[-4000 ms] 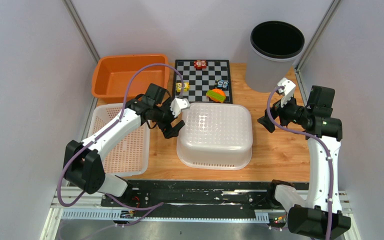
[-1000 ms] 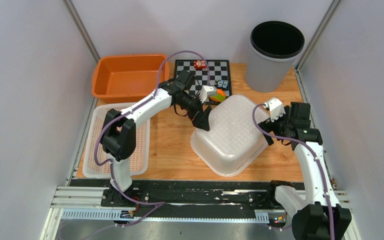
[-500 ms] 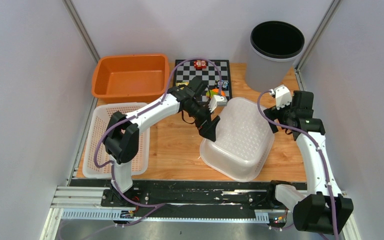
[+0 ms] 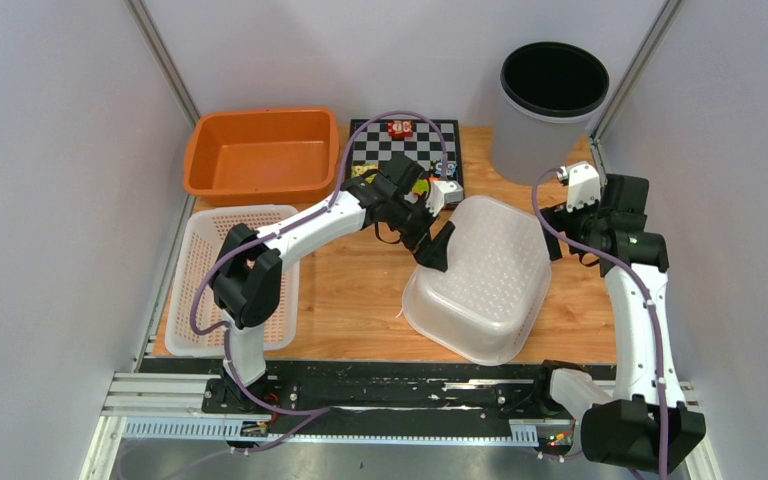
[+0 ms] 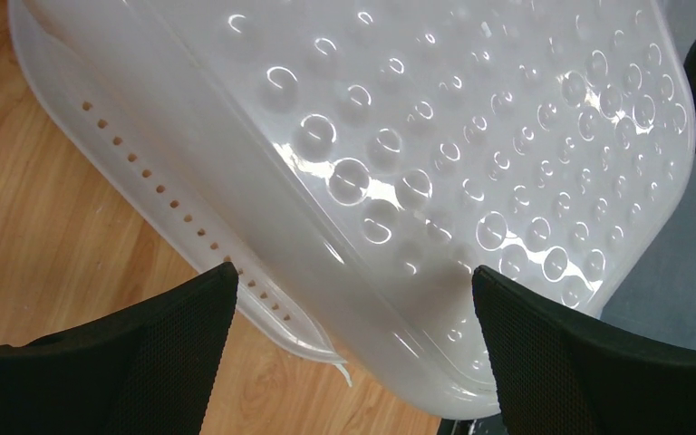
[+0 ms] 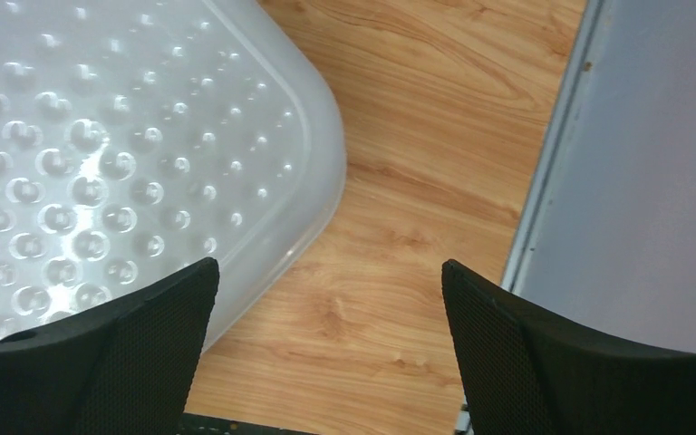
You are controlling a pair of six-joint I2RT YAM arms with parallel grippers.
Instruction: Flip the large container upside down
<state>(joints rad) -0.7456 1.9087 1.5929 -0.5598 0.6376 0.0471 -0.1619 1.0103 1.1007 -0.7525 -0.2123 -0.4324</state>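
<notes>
1. Wooden table (image 4: 350, 290).
2. Large container (image 4: 485, 275): clear plastic, dimpled base facing up, tilted, on the right half of the table toward the near edge.
3. White basket (image 4: 200, 270), at the left edge.
4. Orange tub (image 4: 255, 155), at the far left.
5. Grey bin (image 4: 520, 140), in the far right corner.
6. Chessboard (image 4: 430, 135), carrying small toys (image 4: 400, 128).
7. Left gripper (image 5: 352, 276): jaws spread wide at the container's left side wall; whether they touch it cannot be told.
8. Right gripper (image 6: 328, 265): jaws spread wide, empty, above the container's right corner.

Large container (image 4: 485, 275): interior hidden; cropped by both wrist views' edges. Chessboard (image 4: 375, 140): near part covered by left arm (image 4: 310, 225); pieces (image 4: 399, 128) on it too small to identify.
</notes>
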